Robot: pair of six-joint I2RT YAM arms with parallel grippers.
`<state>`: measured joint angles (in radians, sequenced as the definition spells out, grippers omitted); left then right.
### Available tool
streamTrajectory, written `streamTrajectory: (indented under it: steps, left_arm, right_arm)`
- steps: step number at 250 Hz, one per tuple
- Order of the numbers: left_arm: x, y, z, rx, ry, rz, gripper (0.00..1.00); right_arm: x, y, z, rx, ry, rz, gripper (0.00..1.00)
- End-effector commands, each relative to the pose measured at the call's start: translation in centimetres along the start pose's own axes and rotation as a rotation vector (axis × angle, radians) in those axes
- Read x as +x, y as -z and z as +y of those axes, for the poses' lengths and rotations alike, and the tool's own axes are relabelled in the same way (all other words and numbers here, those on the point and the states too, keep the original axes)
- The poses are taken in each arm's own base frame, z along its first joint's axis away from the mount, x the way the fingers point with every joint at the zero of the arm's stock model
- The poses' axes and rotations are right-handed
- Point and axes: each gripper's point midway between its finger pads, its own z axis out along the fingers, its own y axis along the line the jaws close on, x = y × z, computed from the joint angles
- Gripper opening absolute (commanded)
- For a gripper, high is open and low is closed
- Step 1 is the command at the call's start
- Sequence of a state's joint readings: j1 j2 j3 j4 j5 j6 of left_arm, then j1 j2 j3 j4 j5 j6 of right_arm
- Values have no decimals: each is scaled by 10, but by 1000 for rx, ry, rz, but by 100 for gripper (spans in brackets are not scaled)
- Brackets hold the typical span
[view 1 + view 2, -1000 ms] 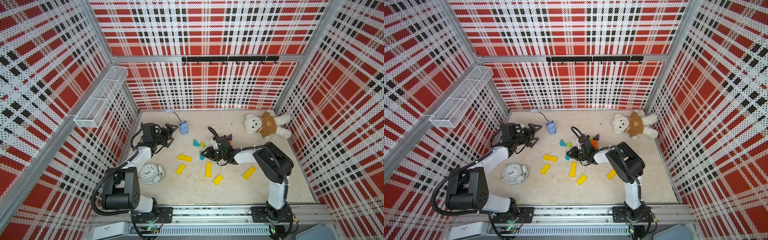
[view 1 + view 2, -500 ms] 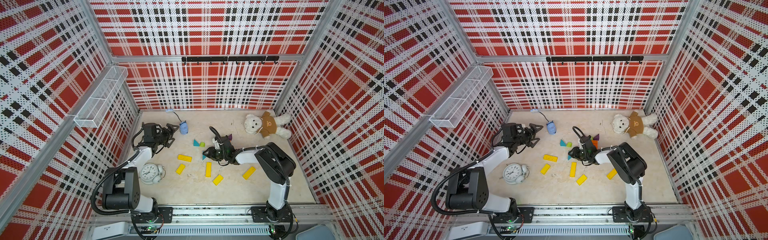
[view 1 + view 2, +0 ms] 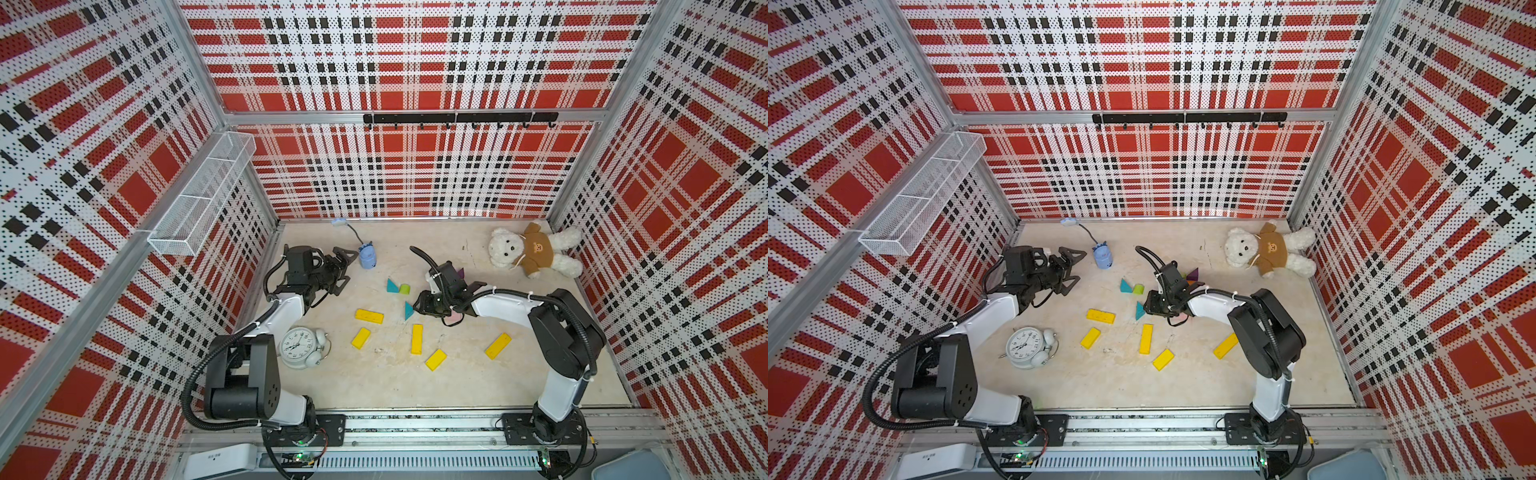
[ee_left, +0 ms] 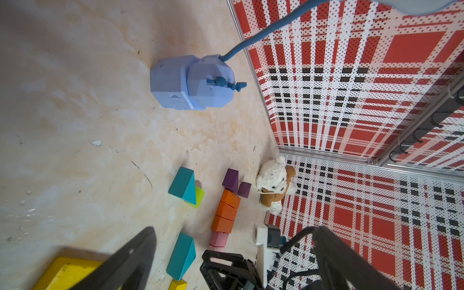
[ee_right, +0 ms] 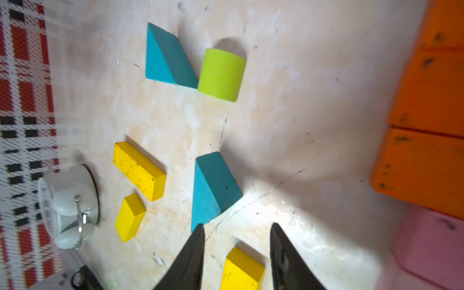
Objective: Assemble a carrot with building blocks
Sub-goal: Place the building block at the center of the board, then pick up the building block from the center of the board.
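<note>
Right tool [image 5: 237, 226] hovers low, its jaws a little apart and empty, tips just short of a teal triangle [image 5: 213, 188], likely lining up to take it for the carrot's leaves. Left tool [image 3: 347, 270] stands wide apart and empty beside the blue gooseneck lamp [image 3: 368, 259], seemingly parked clear of the work. The carrot lies by the right wrist: three orange blocks [image 4: 227, 210] in a row, two pink blocks [image 4: 219, 239] as tip, two purple triangles [image 4: 231, 177] opposite. Loose on the surface [image 3: 374, 382]: five yellow bars [image 3: 369, 316], two teal triangles, one lime-green cylinder [image 5: 221, 75].
</note>
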<state>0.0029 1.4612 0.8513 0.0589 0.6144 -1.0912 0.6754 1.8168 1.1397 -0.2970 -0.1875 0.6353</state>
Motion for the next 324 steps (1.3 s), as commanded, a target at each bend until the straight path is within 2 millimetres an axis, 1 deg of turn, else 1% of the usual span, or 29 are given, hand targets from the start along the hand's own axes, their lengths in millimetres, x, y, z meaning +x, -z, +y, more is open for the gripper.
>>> streamTrajectory:
  steps: [1,28,39,55,108,136,207,252,292,324]
  left_arm:
    - [-1,1,-10,28,-24,0,100]
    - [-1,1,-11,29,-23,0,100]
    - [0,1,-11,31,-25,3,100]
    - [-1,1,-12,32,-25,-1,99]
    - [-1,1,-9,26,-23,-3,100]
    - [-1,0,-9,25,-22,-2,100]
    - [-1,0,-7,22,-20,-2,100]
    - [-1,0,-6,19,-18,-2,100]
    - [-1,-1,-6,18,-17,-2,99]
    - [-1,-1,-5,17,-15,-2,100]
  right_arm:
    - [4,25,-18,184,185,37,42]
    - [9,28,-16,245,337,91,43]
    - [11,27,-11,257,397,100,44]
    - [16,21,-5,250,456,120,46]
    - [16,-4,11,236,547,140,49]
    - [12,-13,10,269,554,152,50]
    - [8,-27,11,274,557,154,51]
    - [6,-34,21,248,549,142,52]
    - [4,-36,30,233,545,132,54]
    - [8,-36,42,217,559,131,60]
